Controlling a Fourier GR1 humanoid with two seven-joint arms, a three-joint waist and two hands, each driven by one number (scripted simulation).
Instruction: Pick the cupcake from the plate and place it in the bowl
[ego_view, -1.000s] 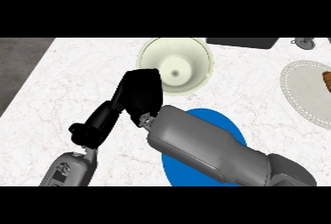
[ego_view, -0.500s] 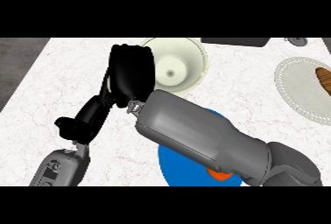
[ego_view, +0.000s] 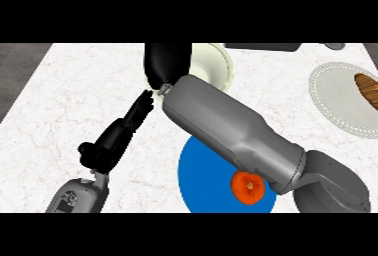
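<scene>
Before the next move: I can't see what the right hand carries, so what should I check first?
1. Right hand at the bowl: ok, at its left rim.
2. Cupcake in the right hand: cannot tell, hidden.
3. Blue plate emptied: not ok, an orange item lies on it beside the right forearm.
4. Left hand out of the way: ok, open, left of the forearm.
5. Bowl's inside free: cannot tell, mostly hidden.
</scene>
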